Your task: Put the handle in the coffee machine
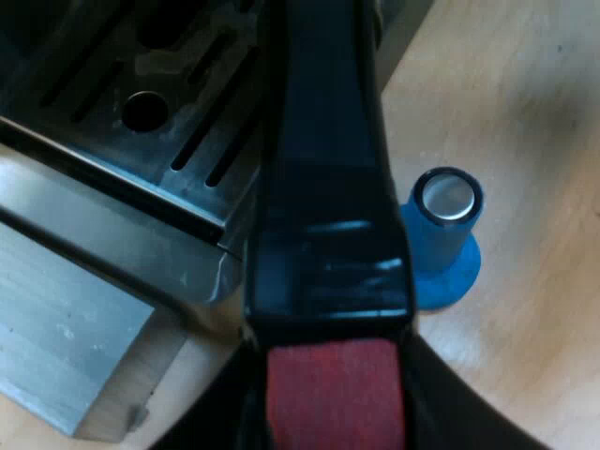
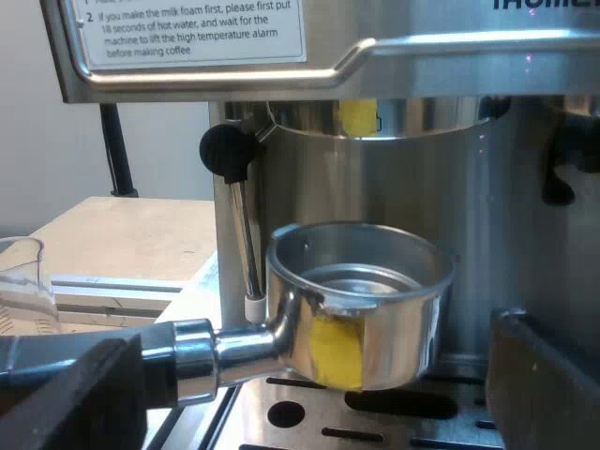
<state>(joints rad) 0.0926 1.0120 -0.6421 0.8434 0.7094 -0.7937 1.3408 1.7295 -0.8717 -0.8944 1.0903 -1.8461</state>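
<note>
The metal holder (image 2: 361,305) hangs tilted just under the espresso machine's (image 2: 450,66) brew head, above the drip tray (image 2: 309,417). Its basket is empty and carries a yellow mark. The holder's dark handle (image 1: 323,187) with its red end (image 1: 336,394) runs out over the drip tray's corner (image 1: 178,122). My left gripper (image 1: 333,403) is shut on the handle near the red end. My right gripper (image 2: 309,412) sits low in front of the drip tray, open, with one finger (image 2: 548,375) close by the holder and nothing held.
A blue tamper (image 1: 441,234) stands upright on the wooden table beside the handle. The steam wand with a black knob (image 2: 228,150) hangs close to the holder's basket. A measuring glass (image 2: 21,281) stands by the machine. A grey metal block (image 1: 66,356) lies next to the drip tray.
</note>
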